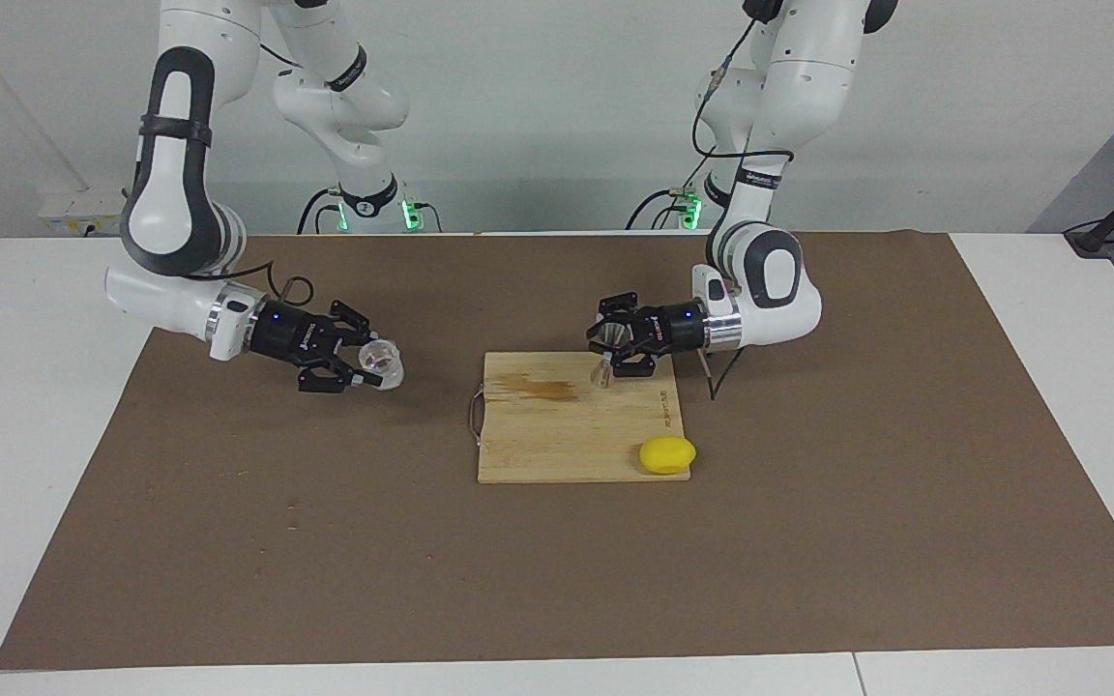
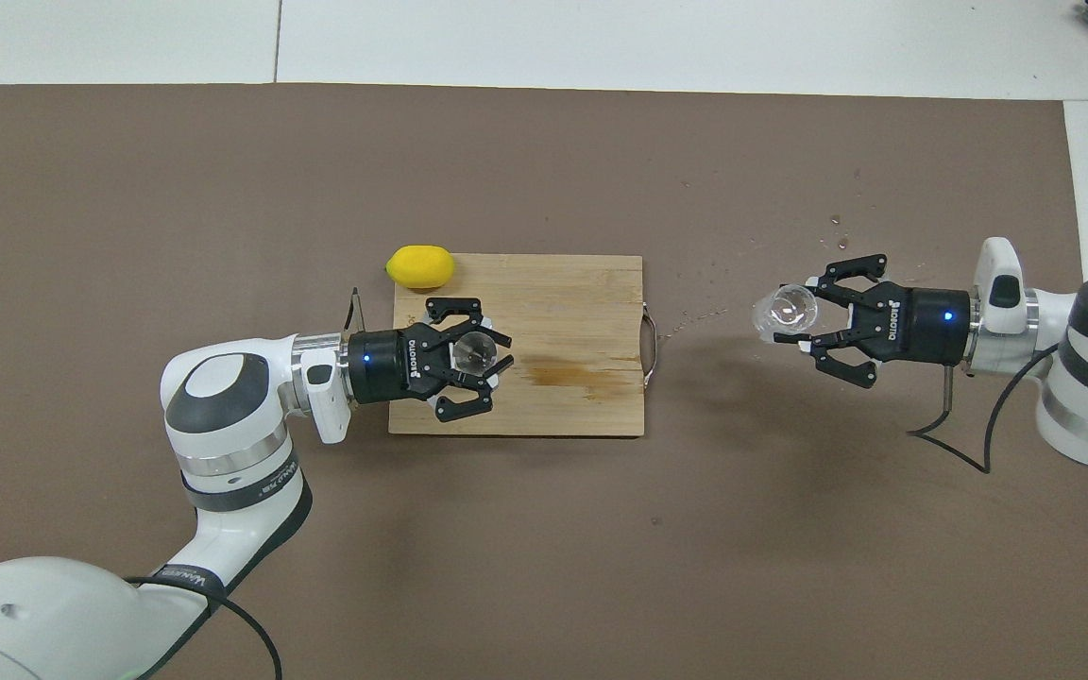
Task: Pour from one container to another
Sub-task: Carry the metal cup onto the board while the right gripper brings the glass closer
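My right gripper [image 1: 370, 367] is shut on the small clear glass cup [image 1: 385, 362] and holds it tilted above the brown mat, toward the right arm's end of the table. The cup also shows in the overhead view [image 2: 778, 310], at the tips of the right gripper [image 2: 797, 319]. My left gripper [image 1: 608, 356] is shut on another small clear glass cup [image 1: 602, 373], which it holds above the wooden cutting board [image 1: 567, 440]. In the overhead view this cup's round mouth [image 2: 474, 351] sits between the left gripper's [image 2: 489, 351] fingers.
A yellow lemon [image 1: 667, 455] lies at the board's corner farther from the robots, toward the left arm's end. A wet stain [image 1: 547, 389] marks the board. Small droplets [image 2: 695, 316] dot the brown mat [image 1: 325, 541] between the board's wire handle [image 1: 472, 418] and the cup.
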`<act>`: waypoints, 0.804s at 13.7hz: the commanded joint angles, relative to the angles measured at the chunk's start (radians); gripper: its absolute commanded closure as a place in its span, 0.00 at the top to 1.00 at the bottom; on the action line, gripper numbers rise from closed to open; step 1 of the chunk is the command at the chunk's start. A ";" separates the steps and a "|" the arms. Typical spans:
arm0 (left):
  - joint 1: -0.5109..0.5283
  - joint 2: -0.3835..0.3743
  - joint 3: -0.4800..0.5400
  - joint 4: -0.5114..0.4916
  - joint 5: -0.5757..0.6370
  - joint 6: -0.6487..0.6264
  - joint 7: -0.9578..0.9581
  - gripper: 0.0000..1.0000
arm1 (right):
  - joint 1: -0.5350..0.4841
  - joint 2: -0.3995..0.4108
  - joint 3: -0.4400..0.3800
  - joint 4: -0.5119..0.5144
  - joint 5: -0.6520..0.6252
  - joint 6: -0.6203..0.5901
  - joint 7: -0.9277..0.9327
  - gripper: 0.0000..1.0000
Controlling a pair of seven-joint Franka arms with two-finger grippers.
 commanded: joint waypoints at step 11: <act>-0.090 -0.010 0.014 -0.018 -0.126 0.154 0.115 0.09 | -0.014 -0.026 0.004 -0.020 0.000 -0.016 0.002 0.00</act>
